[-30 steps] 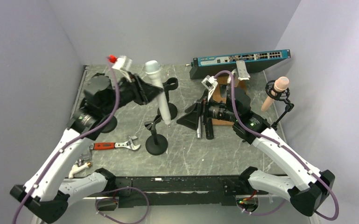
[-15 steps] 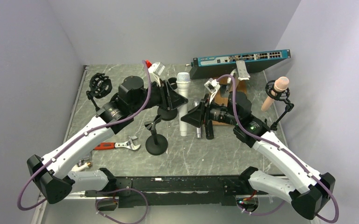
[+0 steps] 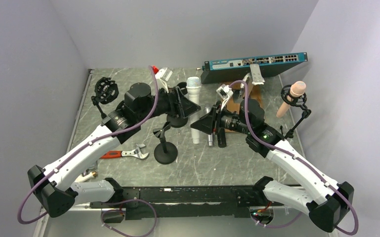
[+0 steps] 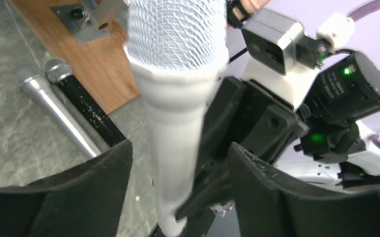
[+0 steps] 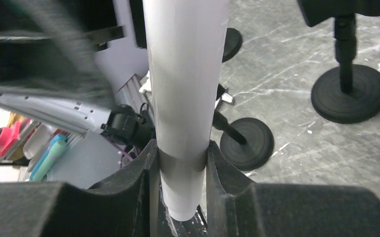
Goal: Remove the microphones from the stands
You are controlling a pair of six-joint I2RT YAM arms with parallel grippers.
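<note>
mic: white smooth plastic microphone (image 3: pixel 193 106) with mesh dome head, upright, clear of black round-base stand (image 3: pixel 165 150) | right hand (image 5: pixel 180 148): clamped low on cylindrical handle | left hand (image 4: pixel 180 145): matte fingers apart, flanking handle without contact | grey marbled desk (image 3: pixel 212 160)

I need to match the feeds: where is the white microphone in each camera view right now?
Top view: white microphone upright at centre, between the two arms.
Left wrist: centre, mesh head at the top, body between the fingers of the open left gripper, with gaps on both sides.
Right wrist: centre, body clamped in the right gripper.
Shared landmark: the grey marbled table, visible in all three.
</note>
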